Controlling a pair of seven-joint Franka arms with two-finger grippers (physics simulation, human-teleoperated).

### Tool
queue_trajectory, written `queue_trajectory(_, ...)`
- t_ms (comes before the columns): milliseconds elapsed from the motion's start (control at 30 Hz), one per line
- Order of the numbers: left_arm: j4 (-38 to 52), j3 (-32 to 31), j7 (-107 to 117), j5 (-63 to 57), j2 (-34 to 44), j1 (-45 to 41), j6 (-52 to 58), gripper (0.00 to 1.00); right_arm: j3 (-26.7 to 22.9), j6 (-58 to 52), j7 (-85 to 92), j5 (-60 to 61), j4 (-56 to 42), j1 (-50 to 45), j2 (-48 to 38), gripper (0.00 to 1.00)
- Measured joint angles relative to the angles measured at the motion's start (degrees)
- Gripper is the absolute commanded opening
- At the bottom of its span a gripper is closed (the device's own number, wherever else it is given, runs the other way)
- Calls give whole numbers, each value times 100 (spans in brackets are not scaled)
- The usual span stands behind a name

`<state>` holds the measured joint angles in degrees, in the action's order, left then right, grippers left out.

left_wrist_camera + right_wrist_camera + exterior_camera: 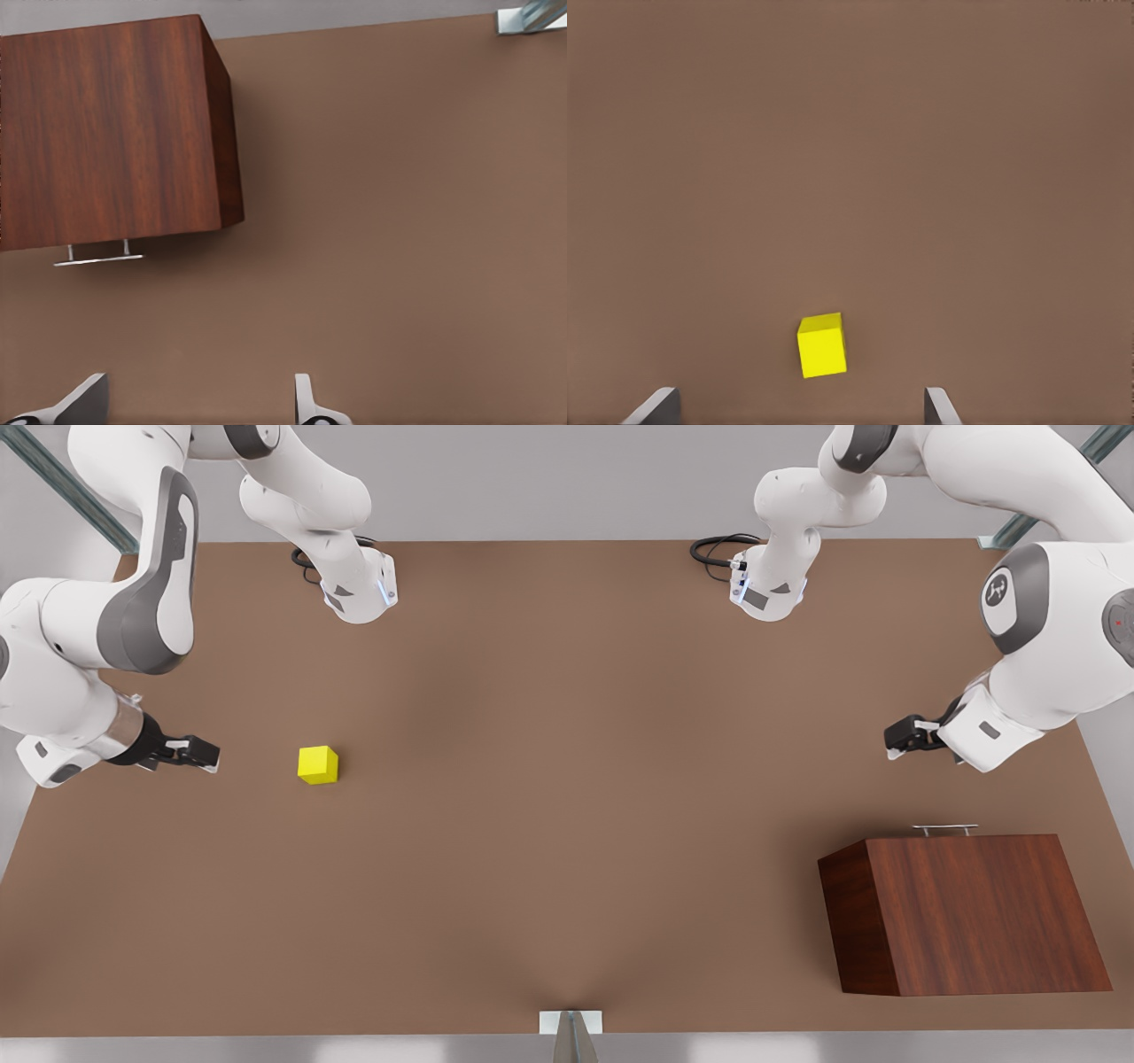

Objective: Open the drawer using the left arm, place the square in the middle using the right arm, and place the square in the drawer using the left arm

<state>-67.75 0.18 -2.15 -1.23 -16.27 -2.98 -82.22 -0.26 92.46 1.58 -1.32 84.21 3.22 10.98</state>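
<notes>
Yellow square (pixel 318 765) rests on the counter (pixel 567 824) at the front view's left, apart from the right tool (pixel 197 754), fingers wide, empty. Cabinet (pixel 966 912) stands by the opposite near corner, drawer shut, handle (pixel 945 829) facing the left tool (pixel 899 737), wide, empty

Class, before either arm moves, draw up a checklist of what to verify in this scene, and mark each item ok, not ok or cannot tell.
1. Drawer handle unobstructed: ok.
2. Drawer shut in the cabinet, not yet opened: ok.
3. Left gripper open, apart from the handle: ok.
4. Right gripper open, the yellow cube between its fingers' line: ok.
5. Cube resting free on the table: ok.
6. Drawer depth enough for the cube: cannot tell.
</notes>
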Motion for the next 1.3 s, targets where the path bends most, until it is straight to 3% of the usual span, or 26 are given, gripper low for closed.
queue_trajectory(133,-1734,145,2169,-17,883,18,-1325,100,0,75,18,0,170,2,-116,100)
queue_trajectory(300,-4089,688,4924,-15,1789,-77,-3736,100,-25,621,18,52,1351,4,-323,100)
queue_trajectory(433,-5234,1020,5541,7,1856,131,-5446,100,-44,2087,26,59,2695,-18,-331,100)
queue_trajectory(533,-5606,1021,6580,37,1838,277,-5963,100,-52,2813,407,61,3488,-16,-294,100)
queue_trajectory(800,-5864,1156,7191,144,1520,-506,-6741,100,-62,4891,966,55,5121,-219,91,100)
queue_trajectory(900,-5864,1193,7185,259,1418,-434,-6790,100,-62,5366,975,52,5220,-226,371,100)
queue_trajectory(1033,-5864,1194,7185,352,1319,621,-6868,100,-62,5397,967,53,5393,-226,353,100)
queue_trajectory(1167,-5855,1229,7185,382,1127,155,-7043,100,-62,6020,967,61,5636,-217,462,100)
queue_trajectory(1233,-5847,1237,7176,387,1043,401,-7164,100,-69,6112,959,61,5633,-211,595,100)
queue_trajectory(1300,-5835,1238,7176,393,969,530,-7252,100,-70,6137,909,102,5596,-208,616,90)
